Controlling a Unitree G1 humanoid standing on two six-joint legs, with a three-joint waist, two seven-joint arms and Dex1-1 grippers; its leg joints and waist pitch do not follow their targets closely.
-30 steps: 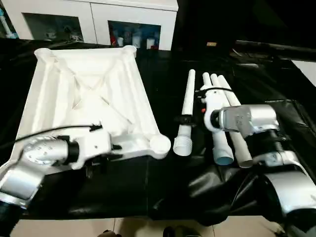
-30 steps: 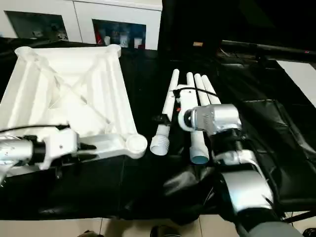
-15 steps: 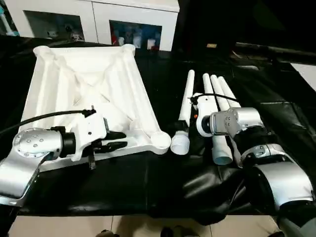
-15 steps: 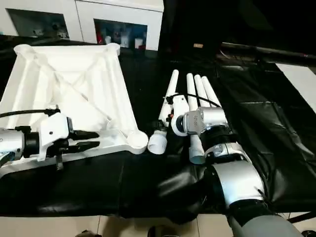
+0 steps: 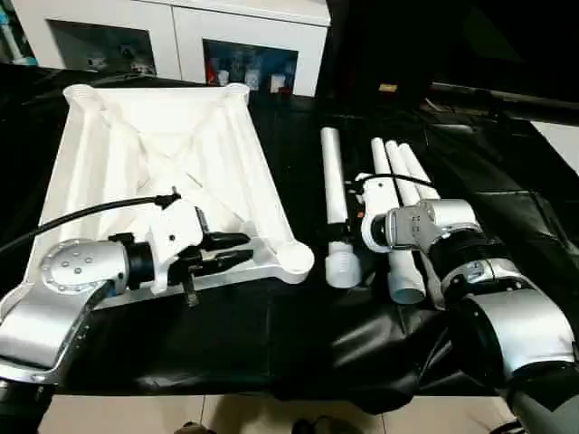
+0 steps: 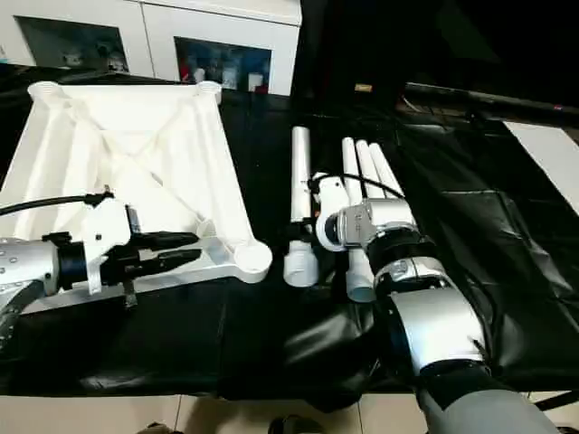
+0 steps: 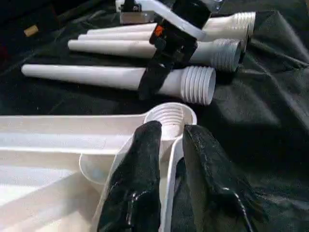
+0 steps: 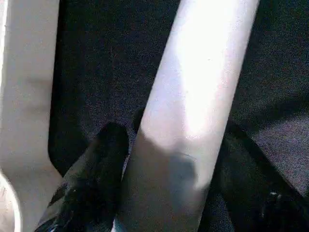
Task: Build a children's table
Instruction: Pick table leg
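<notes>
The white tabletop (image 5: 163,154) lies upside down, ribs up, on the left of the black cloth. My left gripper (image 5: 242,249) is above its near rim, one finger on each side of the wall (image 7: 170,154), just short of the near right corner socket (image 5: 294,259). To the right, one white leg (image 5: 333,194) lies apart from the others with its ribbed end toward me. My right gripper (image 5: 342,226) is closing around that leg near its ribbed end, with fingers (image 8: 104,159) on both sides. Three more legs (image 5: 398,181) lie side by side under my right forearm.
A black cloth (image 5: 271,344) covers the work surface and bunches into folds at the near right. White cabinets with glass doors (image 5: 253,45) stand behind. A pale surface (image 5: 563,131) shows at the far right, and light floor runs along the near edge.
My right fingers have closed in on the leg, and its far end has swung left, away from the other legs. My left gripper has risen and moved along the near rim toward the corner socket.
</notes>
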